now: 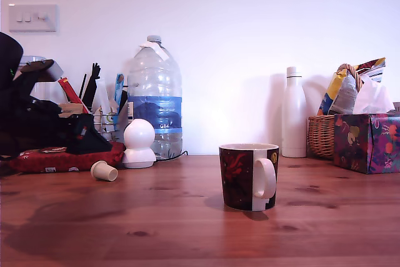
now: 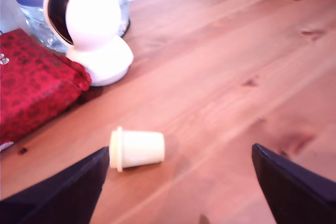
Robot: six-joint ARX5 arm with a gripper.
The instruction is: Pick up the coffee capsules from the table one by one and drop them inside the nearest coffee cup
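Wooden tabletop [image 1: 187,217] fills your view, the mug [image 1: 249,176] well right in the exterior view. Your gripper [image 2: 178,182] hovers with jaws wide apart, empty, over the cream capsule [image 2: 137,149], which lies on its side near the white ball figure [image 2: 89,30]. It could roll if one jaw touches first. No dark capsule shows; the arm is mostly cut off.

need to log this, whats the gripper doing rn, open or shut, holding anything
gripper: open, holding nothing; the cream capsule lies on its side on the table, near one finger.
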